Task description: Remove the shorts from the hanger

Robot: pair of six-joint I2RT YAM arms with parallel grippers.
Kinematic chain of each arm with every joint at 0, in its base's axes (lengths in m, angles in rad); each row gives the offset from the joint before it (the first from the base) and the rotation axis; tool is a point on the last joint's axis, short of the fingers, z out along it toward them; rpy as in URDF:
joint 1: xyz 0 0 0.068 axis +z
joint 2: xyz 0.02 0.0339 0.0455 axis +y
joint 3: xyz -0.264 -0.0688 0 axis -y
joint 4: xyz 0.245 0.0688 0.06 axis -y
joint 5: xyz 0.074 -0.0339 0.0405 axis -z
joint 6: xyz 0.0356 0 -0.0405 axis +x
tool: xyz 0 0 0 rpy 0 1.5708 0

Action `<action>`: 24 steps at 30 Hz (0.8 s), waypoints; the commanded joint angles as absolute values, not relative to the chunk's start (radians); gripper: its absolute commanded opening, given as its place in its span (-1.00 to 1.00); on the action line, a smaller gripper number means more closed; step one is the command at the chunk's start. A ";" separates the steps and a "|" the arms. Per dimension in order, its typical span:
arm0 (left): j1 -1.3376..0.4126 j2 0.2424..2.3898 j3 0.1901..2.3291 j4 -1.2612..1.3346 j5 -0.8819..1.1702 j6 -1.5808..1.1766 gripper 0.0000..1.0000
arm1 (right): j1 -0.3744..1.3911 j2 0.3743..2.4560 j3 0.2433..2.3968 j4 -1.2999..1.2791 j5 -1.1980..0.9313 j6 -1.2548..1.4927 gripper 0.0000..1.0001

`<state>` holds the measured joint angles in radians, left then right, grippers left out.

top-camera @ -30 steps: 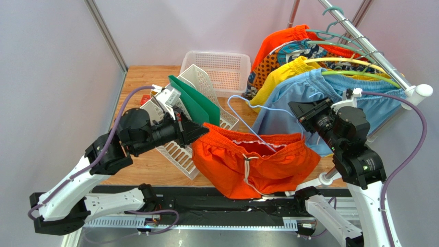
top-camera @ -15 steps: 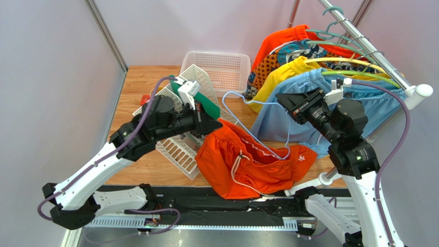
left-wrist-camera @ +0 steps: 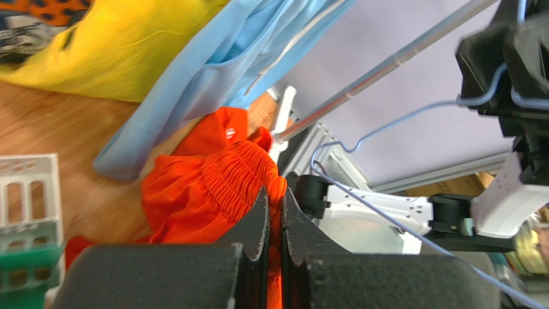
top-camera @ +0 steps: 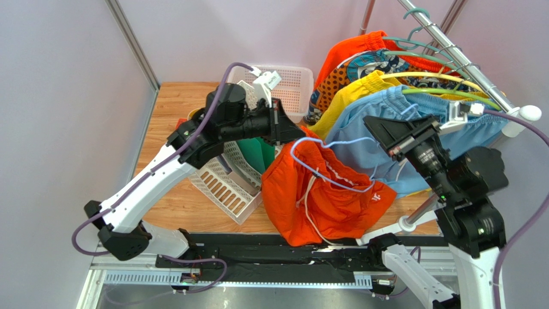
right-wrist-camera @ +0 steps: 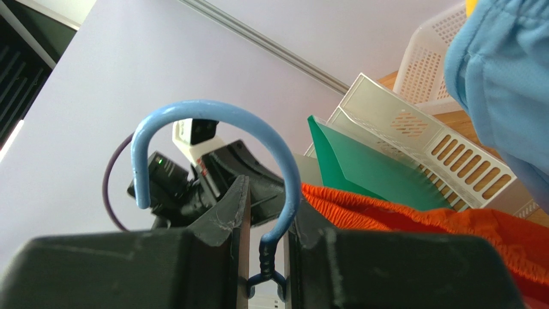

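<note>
Orange shorts [top-camera: 341,212], waistband pinched by left gripper [left-wrist-camera: 274,193], right gripper [right-wrist-camera: 267,206] clamped on blue hanger [right-wrist-camera: 212,106], wire clear of the cloth

Swung the left gripper [top-camera: 295,132] farther back, waistband pinched; bunched the orange shorts [top-camera: 325,209] into a narrow drape beneath it; bared more blue hanger [right-wrist-camera: 212,104] beside the right gripper [top-camera: 377,129].

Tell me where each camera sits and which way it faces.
Top: above, behind the bases, facing down at the table; left arm and right arm show.
Left wrist: on the left arm, facing the right arm; left pincer shut on orange shorts.
Right wrist: on the right arm, facing the left arm; right pincer shut on hanger.
Shared: orange shorts in all three.
</note>
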<state>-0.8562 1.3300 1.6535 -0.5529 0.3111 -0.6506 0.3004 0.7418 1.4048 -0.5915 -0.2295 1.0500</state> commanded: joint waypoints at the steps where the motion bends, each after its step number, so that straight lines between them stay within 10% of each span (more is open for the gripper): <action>1: -0.851 1.435 1.704 -0.460 0.449 -0.719 -1.00 | 0.301 0.677 1.408 -0.673 -0.170 0.997 -1.00; 10: -0.862 1.615 1.862 -0.463 0.494 -0.701 -0.94 | 0.301 0.629 1.420 -0.856 -0.121 0.875 -1.00; 12: -0.867 1.638 1.922 -0.535 0.488 -0.678 -0.61 | 0.301 0.627 1.417 -0.885 -0.117 0.838 -1.00; 13: -0.867 1.650 1.942 -0.561 0.476 -0.651 0.12 | 0.301 0.627 1.416 -0.909 -0.111 0.828 -1.00; 15: -0.867 1.652 1.991 -0.628 0.462 -0.602 0.61 | 0.299 0.624 1.413 -0.934 -0.104 0.804 -1.00; 24: -0.864 1.468 1.951 -0.764 0.507 -0.546 0.71 | 0.299 0.635 1.410 -0.980 -0.123 0.687 -1.00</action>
